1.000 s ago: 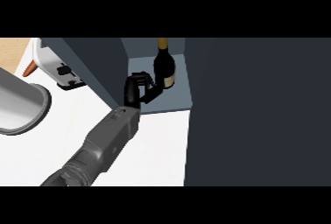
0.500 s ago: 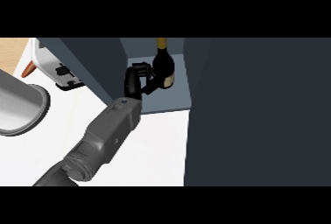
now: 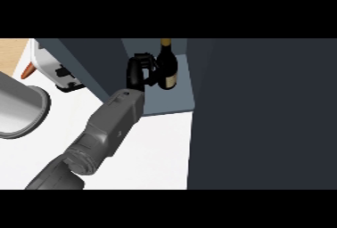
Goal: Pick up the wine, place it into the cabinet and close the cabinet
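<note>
The wine bottle (image 3: 167, 67), dark with a gold neck and a pale label, stands upright inside the open cabinet (image 3: 172, 101) at the top middle of the head view. My left hand (image 3: 137, 70) reaches into the cabinet from the lower left. Its fingers (image 3: 146, 59) curl against the bottle's left side at the shoulder, and the thumb sits lower by the label. My right hand does not show.
A wide dark cabinet door (image 3: 263, 116) fills the right side and hides what is behind it. A grey round pot (image 3: 16, 111) sits at the left edge. A white appliance (image 3: 56, 71) stands at the back left, on the white counter (image 3: 151, 147).
My left forearm has pushed further into the cabinet, and the hand has risen along the bottle's side. The bottle stays in about the same place.
</note>
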You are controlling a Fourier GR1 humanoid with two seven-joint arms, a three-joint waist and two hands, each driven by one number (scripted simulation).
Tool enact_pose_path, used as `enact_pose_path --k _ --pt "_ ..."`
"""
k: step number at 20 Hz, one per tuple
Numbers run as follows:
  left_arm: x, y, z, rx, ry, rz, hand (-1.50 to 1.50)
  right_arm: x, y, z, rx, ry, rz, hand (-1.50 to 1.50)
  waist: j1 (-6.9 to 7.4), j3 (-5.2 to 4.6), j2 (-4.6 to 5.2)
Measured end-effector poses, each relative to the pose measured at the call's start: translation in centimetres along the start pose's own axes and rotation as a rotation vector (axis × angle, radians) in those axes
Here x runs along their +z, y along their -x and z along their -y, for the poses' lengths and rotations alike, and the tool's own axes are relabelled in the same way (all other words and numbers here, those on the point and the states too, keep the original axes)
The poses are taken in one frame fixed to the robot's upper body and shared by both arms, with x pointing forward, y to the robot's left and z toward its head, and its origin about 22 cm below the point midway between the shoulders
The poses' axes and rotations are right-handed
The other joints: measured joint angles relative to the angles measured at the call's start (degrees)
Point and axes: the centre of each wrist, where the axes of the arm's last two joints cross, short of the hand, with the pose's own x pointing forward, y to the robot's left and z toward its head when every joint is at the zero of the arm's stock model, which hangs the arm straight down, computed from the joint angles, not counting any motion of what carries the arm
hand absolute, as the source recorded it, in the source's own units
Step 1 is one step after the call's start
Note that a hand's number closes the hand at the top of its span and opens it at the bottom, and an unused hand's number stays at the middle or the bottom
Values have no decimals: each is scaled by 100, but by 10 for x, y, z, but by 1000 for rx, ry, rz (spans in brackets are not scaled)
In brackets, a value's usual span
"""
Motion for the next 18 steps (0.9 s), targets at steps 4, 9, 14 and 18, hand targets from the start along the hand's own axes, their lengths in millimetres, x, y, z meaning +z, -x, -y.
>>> enact_pose_path --k 4,9,14,18 --pt "-3 -3 0 -17 -12 17 150 -1 0 -1 -8 -3 1 -150 7 -1 9" --pt "-13 -13 -5 -45 -36 35 150 -2 -2 -3 -4 -8 1 -150 4 -1 23" --pt "-19 -14 -15 -92 -64 32 -150 0 -3 -4 -1 -15 5 -150 -15 1 35" --pt "-20 -13 -18 -136 -84 26 -150 0 -4 -6 1 -24 2 -150 -56 0 53"
